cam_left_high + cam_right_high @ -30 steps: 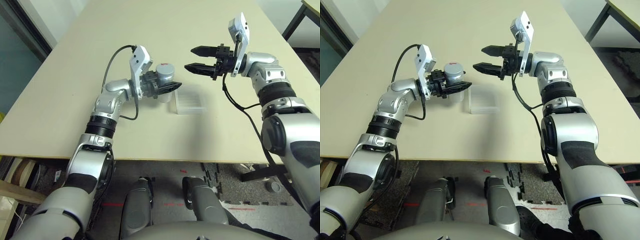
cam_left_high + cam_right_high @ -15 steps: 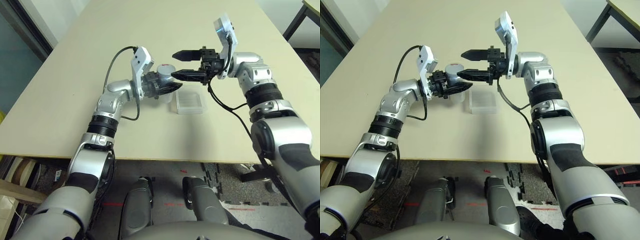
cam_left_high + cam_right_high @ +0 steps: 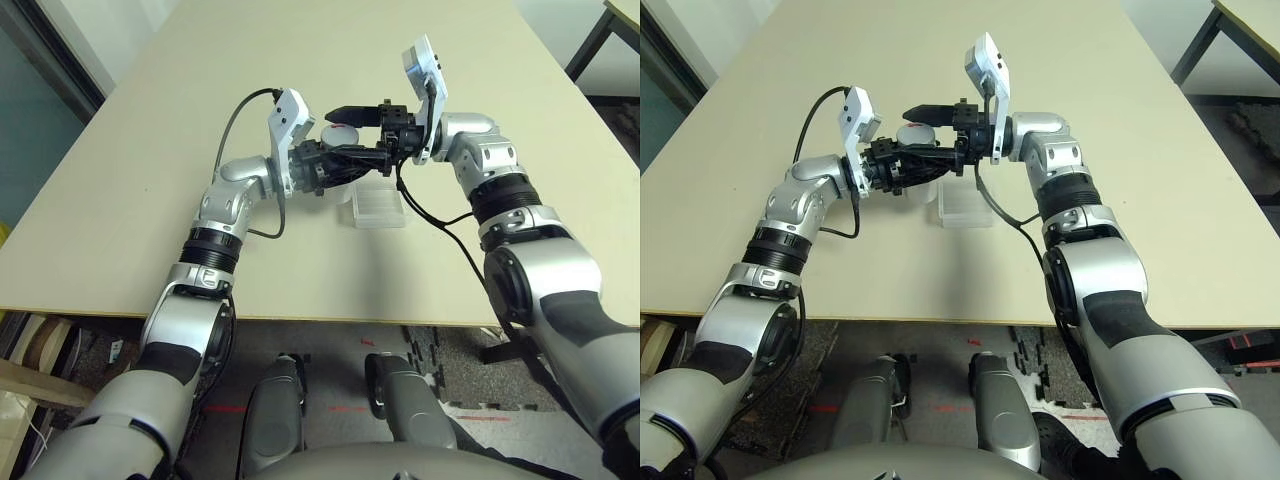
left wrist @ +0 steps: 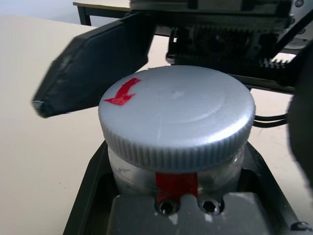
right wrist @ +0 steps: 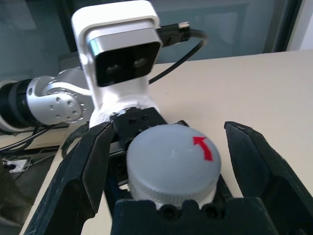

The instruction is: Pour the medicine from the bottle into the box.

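Here the right tool [image 5: 173, 161] stands open, one black finger on each side of the ribbed grey cap [image 4: 177, 115] with its red arrow, neither finger clearly touching it. The cap sits squarely between them, so closing would grip it across its width. Below it, the left tool [image 3: 335, 165] is clamped on the silver bottle [image 4: 173, 171], holding it upright with its long axis running straight up toward the right tool. The clear plastic box [image 3: 378, 206] lies on the tabletop [image 3: 150, 150] just beside both tools, on the robot's right.
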Available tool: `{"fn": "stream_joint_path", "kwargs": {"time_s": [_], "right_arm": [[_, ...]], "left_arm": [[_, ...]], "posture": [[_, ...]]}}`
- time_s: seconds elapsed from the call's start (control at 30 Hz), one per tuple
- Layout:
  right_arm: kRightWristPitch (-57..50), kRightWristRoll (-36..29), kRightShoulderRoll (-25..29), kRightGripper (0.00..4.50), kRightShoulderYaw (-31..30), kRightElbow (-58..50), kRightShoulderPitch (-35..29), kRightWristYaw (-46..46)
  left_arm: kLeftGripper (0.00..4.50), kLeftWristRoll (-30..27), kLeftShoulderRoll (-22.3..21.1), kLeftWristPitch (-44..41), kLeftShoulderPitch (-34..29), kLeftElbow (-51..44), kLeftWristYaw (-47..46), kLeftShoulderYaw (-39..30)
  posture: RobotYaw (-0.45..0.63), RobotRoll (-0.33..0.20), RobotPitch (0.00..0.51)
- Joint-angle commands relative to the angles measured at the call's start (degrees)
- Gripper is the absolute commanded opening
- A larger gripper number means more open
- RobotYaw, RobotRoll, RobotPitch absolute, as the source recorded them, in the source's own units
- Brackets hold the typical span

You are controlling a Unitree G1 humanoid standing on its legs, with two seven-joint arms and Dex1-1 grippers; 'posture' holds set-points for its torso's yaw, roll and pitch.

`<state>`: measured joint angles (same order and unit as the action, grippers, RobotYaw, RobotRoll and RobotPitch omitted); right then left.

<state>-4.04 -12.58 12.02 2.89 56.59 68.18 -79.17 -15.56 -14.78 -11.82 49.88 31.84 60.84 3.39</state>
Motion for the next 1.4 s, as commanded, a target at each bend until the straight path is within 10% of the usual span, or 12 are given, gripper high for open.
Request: {"fn": "stream_joint_path", "kwargs": {"time_s": [0.03,1.4], "right_arm": [[1.6,0.5,-0.2,4.5,-0.3,1.8,1.2,1.0],[0.1,0.2,11.3,4.5,1.1,4.3,0.9,-4.3]], "left_arm": [[2.63,-0.1,-0.3,-0.6,-0.4,-2.1,0.7,0.6],[2.63,0.3,-0.4,0.3,0.2,-0.5,1.1,0.1]], "posture": [[-0.14,0.0,0.152],[-0.16,0.0,0.148]]}}
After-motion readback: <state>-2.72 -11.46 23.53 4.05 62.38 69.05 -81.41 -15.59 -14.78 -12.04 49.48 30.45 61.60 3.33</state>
